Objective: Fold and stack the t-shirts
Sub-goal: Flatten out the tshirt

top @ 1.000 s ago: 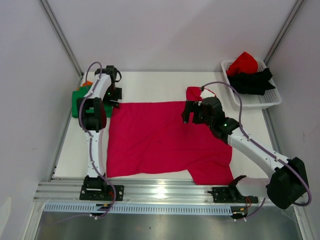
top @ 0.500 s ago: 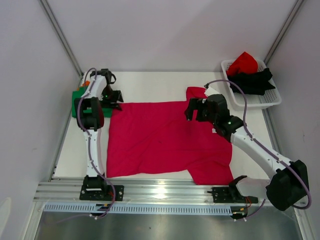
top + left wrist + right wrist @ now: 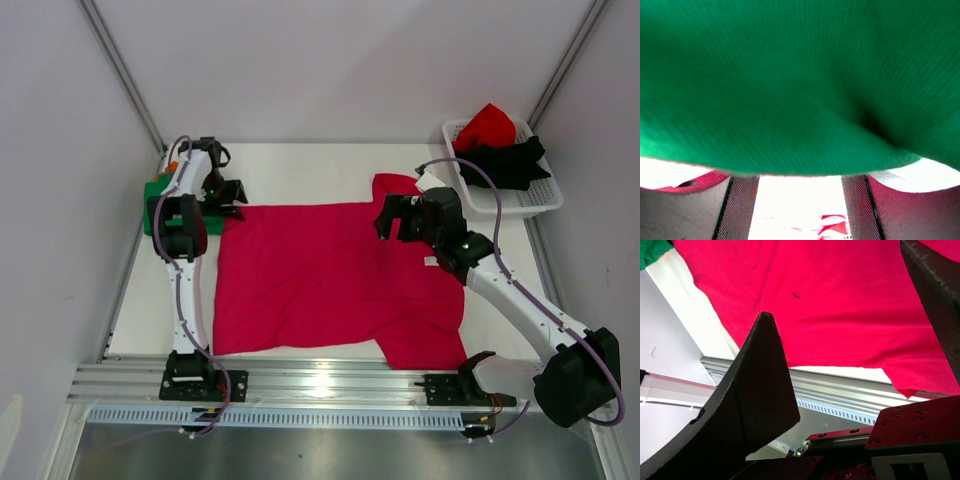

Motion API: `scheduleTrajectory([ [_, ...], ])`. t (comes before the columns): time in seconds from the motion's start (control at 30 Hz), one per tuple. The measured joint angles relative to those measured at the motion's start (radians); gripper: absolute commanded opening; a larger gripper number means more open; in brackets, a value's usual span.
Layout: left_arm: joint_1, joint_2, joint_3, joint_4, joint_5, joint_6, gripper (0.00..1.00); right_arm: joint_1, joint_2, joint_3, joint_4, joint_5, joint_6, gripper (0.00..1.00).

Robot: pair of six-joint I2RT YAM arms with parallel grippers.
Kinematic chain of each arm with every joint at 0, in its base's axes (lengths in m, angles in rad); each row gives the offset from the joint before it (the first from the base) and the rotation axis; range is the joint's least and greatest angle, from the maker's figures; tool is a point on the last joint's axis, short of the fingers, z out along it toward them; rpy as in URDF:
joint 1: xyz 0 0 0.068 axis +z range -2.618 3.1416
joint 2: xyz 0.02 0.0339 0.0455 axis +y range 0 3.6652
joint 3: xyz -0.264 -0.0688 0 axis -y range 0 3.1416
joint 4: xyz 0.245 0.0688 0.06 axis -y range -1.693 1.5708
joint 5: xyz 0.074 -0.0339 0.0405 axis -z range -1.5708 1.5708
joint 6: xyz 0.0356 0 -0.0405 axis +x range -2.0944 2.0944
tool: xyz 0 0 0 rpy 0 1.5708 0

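a: why is the magenta-pink t-shirt (image 3: pixel 320 280) lying open across the middle of the worktop (image 3: pixel 300 165)?
b: i'd say it is laid flat for folding. one sleeve juts toward the far edge, another toward the near right corner.
a: and the white basket (image 3: pixel 545 203) at the far right corner?
b: it holds the red t-shirt (image 3: pixel 487 125) and the black t-shirt (image 3: pixel 505 165), bunched up and probably waiting their turn. the green t-shirt (image 3: pixel 155 207) sits folded at the far left corner, with a bit of the orange t-shirt (image 3: pixel 174 166) showing at its far side. that looks like the stack.
a: the right gripper (image 3: pixel 392 225)?
b: it hovers over the far right part of the pink shirt, by the sleeve. its fingers (image 3: pixel 760 390) are spread wide with nothing between them.
a: and the left gripper (image 3: pixel 230 200)?
b: it is at the pink shirt's far left corner, just beside the green one. its fingers (image 3: pixel 742 207) are apart with only bright worktop between them. green cloth looms close to its lens, but i see none of it pinched.
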Motion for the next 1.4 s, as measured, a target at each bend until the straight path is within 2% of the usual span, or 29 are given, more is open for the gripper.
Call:
scheduleTrajectory([
  [0.47, 0.000, 0.021, 0.034, -0.037, 0.023, 0.005, 0.68, -0.011, -0.016, 0.015, -0.024, -0.035, 0.011, 0.94],
  [0.6, 0.000, 0.028, 0.039, -0.037, 0.024, 0.012, 0.65, -0.012, -0.030, 0.016, -0.029, -0.037, 0.011, 0.94],
  [1.4, 0.003, 0.028, 0.023, 0.046, 0.103, 0.048, 0.70, -0.024, -0.034, 0.017, -0.027, -0.069, 0.035, 0.94],
])
